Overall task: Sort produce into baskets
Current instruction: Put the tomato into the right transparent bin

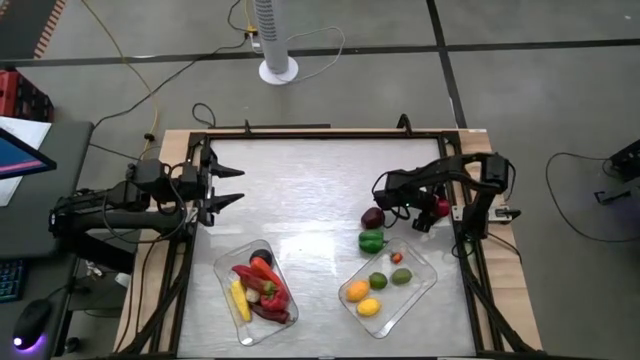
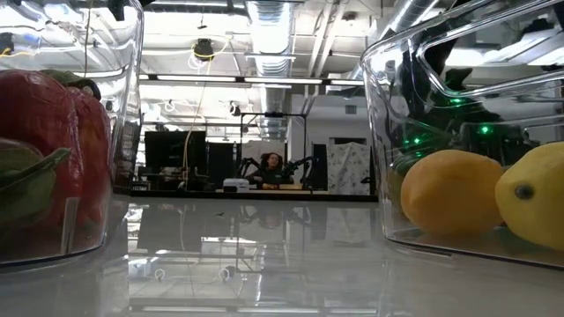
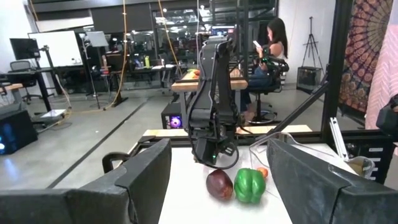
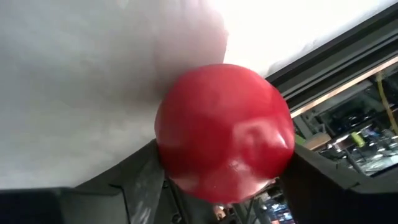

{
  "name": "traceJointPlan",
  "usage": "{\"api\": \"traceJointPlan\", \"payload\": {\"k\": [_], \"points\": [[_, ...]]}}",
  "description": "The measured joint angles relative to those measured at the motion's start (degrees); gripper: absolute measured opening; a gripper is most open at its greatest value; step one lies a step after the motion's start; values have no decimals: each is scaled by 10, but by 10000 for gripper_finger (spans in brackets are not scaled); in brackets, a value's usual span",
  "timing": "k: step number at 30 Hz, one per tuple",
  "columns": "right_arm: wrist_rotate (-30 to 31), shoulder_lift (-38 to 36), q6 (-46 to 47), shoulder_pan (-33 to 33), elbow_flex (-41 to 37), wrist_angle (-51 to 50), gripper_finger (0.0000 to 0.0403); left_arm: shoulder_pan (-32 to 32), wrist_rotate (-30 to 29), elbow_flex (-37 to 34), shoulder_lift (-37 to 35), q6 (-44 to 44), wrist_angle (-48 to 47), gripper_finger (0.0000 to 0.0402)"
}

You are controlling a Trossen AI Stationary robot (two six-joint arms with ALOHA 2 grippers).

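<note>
We see the table (image 1: 310, 190) framed by a dark rail on its far and side edges, with most of its pale surface bare between the two arms. Near the front edge sit the two baskets: the left basket (image 1: 225, 272) holds red chillies, a yellow corn and other long pieces, while the right basket (image 1: 428, 270) holds a yellow piece, an orange one, two green ones and a small red one. By our judgement the sorting is well advanced, since nearly all the produce already lies in one tray or the other. Left loose on the table are a green pepper (image 1: 372, 240) and a dark purple piece (image 1: 372, 217), touching or nearly so, just beyond the right basket's far corner. The left gripper (image 1: 222, 186) waits at the left side of the table, its fingers spread apart and empty. The right gripper (image 1: 430, 211) hangs near the right rail, just beside the two loose pieces, its fingers clamped on a round red fruit (image 4: 224, 134). That fruit, we judge, goes next to the right basket close by; the path there is short and open, though the rail on the right leaves the arm little room on that side.
</note>
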Motion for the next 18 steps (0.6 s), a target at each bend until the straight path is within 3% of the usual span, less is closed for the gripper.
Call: {"api": "traceJointPlan", "payload": {"k": [8, 18], "points": [[0, -14, 29, 36, 49, -43, 304, 0, -12, 0, 0, 0, 0, 251], [1, -102, 94, 81, 172, -66, 303, 0, -12, 0, 0, 0, 0, 251]]}}
